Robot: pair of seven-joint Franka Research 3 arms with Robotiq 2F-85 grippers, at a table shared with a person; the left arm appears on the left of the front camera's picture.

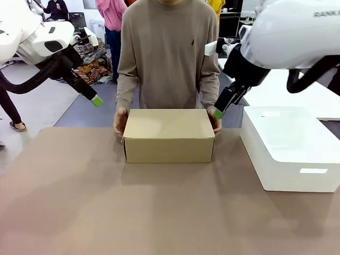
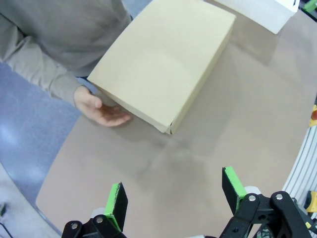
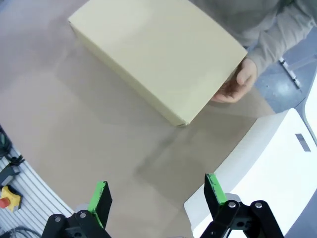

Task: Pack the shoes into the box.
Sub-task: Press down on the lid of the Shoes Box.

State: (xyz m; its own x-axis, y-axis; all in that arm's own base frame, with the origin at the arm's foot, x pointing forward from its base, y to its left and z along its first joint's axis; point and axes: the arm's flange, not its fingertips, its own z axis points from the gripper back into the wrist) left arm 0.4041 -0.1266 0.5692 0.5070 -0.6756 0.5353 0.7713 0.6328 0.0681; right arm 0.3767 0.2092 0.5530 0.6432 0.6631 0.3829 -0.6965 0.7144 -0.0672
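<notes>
Fingers of the right gripper (image 3: pixel 154 198) stand wide apart with nothing between them, and their green pads (image 3: pixel 100 196) face each other over the brown table (image 3: pixel 74 129). From the front, the right gripper (image 1: pixel 220 111) hangs in the air just beside the far right corner of the box (image 1: pixel 169 135), close to the person's hand (image 1: pixel 215 121) there. I think it does not touch the hand, but the view is too tight to be sure.

The left gripper (image 2: pixel 173 198) is wide open too and holds nothing. From the front it (image 1: pixel 95 101) floats up and to the left of the box, well apart from it.

The box is brown cardboard. Its lid is shut flat, so the shoes cannot be seen. It sits on the table near the far edge, about in the middle.

The person in a tan sweater (image 1: pixel 169 53) stands behind the box. One hand (image 1: pixel 120 122) rests against the left end of the box and the other against its right end. The left wrist view shows an open hand (image 2: pixel 101 110) touching the box (image 2: pixel 163 59) by its end.

A big white box (image 1: pixel 289 149) sits to the right of the brown box, apart from it.
</notes>
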